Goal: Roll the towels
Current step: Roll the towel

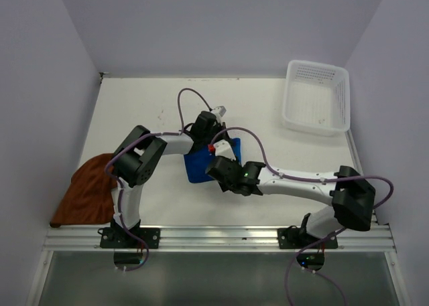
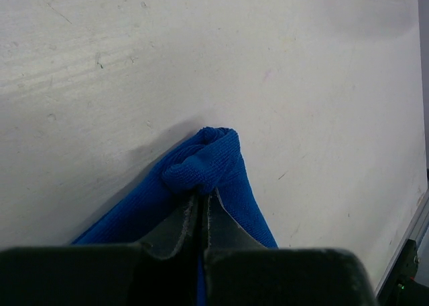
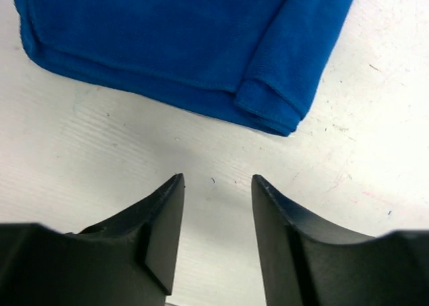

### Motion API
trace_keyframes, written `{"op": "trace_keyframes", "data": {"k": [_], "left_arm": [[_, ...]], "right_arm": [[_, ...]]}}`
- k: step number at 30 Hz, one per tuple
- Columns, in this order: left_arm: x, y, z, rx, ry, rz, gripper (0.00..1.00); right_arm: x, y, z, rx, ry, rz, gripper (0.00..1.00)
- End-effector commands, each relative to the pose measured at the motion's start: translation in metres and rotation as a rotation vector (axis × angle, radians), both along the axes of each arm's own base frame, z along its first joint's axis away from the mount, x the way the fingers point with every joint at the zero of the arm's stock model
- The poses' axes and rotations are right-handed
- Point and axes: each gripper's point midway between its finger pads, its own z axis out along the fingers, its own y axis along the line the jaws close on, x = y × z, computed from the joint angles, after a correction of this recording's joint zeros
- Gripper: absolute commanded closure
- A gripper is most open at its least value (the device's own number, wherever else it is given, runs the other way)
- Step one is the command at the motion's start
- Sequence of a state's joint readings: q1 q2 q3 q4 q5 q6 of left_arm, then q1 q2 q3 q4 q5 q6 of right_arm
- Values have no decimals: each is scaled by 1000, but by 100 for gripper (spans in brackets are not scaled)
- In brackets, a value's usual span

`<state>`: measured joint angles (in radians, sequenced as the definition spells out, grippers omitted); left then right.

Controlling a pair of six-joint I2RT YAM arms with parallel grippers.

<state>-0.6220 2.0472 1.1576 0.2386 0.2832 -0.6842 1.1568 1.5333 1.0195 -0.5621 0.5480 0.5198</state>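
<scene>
The blue towel [image 1: 198, 165] lies folded in the middle of the table, partly hidden by both arms. My left gripper [image 2: 202, 197] is shut on a bunched corner of the blue towel [image 2: 204, 162] and lifts it off the table. My right gripper [image 3: 216, 180] is open and empty, just short of the blue towel's near edge [image 3: 167, 45], where one side is folded over. The rust-brown towel [image 1: 87, 189] lies crumpled at the table's left front edge, away from both grippers.
A white perforated basket [image 1: 316, 96] stands at the back right. A metal rail [image 1: 221, 238] runs along the front edge. Purple cables loop over both arms.
</scene>
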Motion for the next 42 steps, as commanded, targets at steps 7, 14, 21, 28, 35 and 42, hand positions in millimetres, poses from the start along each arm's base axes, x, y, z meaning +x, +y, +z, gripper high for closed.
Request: {"op": "trace_keyframes", "data": {"k": [7, 14, 21, 28, 35, 42], "left_arm": [[-4, 46, -50, 186, 17, 88, 100], [-8, 47, -49, 175, 20, 89, 100], [-9, 50, -50, 185, 15, 92, 100], [-10, 50, -51, 186, 15, 87, 100], [-10, 49, -43, 179, 3, 80, 100], [-8, 45, -34, 171, 5, 71, 100]], "right_arm": [[30, -12, 33, 569, 103, -196, 62], [65, -31, 23, 792, 195, -347, 52], [79, -27, -2, 873, 274, -363, 49], [82, -27, -26, 882, 310, -379, 48], [80, -42, -53, 757, 298, -383, 59], [73, -58, -66, 648, 250, -326, 93]]}}
